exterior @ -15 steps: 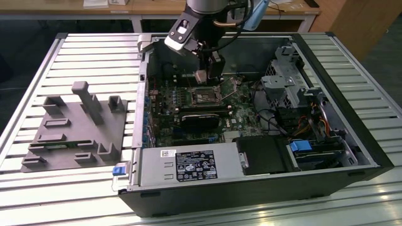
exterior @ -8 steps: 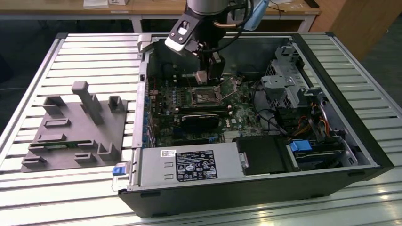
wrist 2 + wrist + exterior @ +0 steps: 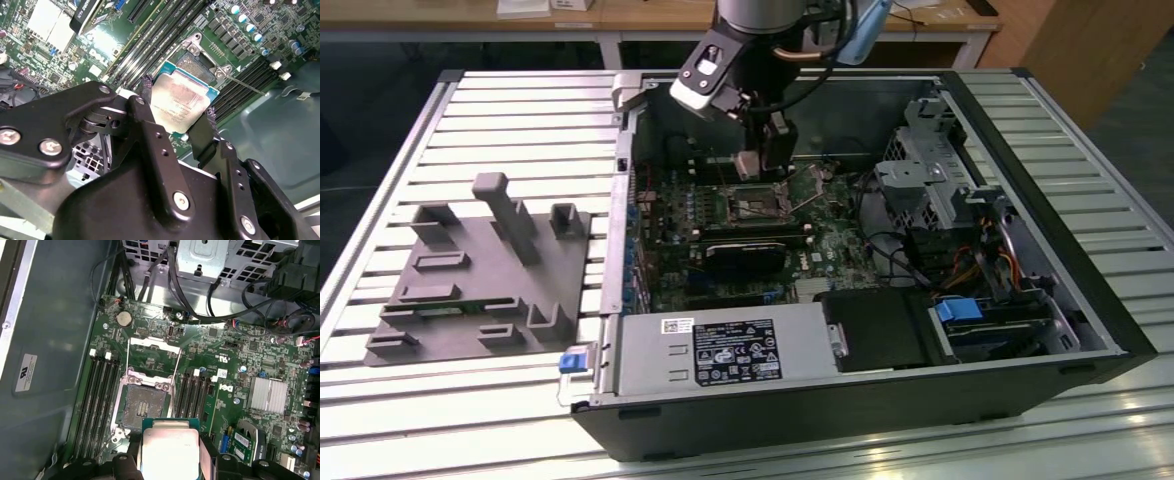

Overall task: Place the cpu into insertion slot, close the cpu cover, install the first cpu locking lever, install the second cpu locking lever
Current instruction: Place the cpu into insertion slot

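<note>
second wrist view: gripper [image 3: 179, 99] w/ cpu [image 3: 183, 106] clamped, near insertion slot [image 3: 194, 62].

A big black computer box [image 3: 854, 425] lies open on a desk [image 3: 520, 110] made of shiny metal strips. Inside it is a green board [image 3: 235, 365] full of tiny parts. On the board sit a round silver battery [image 3: 124, 317], a small silver block with ridges [image 3: 267, 392] and long black slots [image 3: 102, 385] side by side. Black wires [image 3: 200, 310] loop near a grey metal cage [image 3: 205, 255]. A grey plastic stand [image 3: 480, 270] lies on the desk, at the exterior view's left of the box. A blue clip [image 3: 571, 362] sticks out just beside a silver box with a sticker [image 3: 720, 352].
</note>
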Available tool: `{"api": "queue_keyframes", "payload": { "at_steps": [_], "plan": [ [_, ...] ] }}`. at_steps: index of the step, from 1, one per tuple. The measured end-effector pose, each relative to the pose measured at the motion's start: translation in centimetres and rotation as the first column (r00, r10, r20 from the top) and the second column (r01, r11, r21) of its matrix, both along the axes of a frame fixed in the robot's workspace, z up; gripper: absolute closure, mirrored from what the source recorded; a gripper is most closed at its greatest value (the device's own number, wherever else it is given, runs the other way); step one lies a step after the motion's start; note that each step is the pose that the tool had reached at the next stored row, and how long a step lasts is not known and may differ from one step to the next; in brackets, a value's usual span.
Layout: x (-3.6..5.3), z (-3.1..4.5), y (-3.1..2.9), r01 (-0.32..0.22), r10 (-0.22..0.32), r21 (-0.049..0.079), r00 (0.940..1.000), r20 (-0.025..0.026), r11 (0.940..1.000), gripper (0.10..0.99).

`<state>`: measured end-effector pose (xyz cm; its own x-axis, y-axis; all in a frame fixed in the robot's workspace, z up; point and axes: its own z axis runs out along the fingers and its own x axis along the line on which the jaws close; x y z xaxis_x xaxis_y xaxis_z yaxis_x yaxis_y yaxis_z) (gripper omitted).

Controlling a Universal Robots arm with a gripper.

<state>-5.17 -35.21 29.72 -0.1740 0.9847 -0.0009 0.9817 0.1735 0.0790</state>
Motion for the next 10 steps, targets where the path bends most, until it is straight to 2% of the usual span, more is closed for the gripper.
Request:
{"api": "queue_keyframes", "payload": {
  "at_steps": [5,10],
  "plan": [
    [0.02,-0.13,0.00,0.053,-0.053,-0.002,0.9986,0.0000,0.9986,0.545],
    [0.02,-0.26,0.01,0.116,-0.116,-0.002,0.9932,0.0000,0.9932,0.545]
  ]
}}
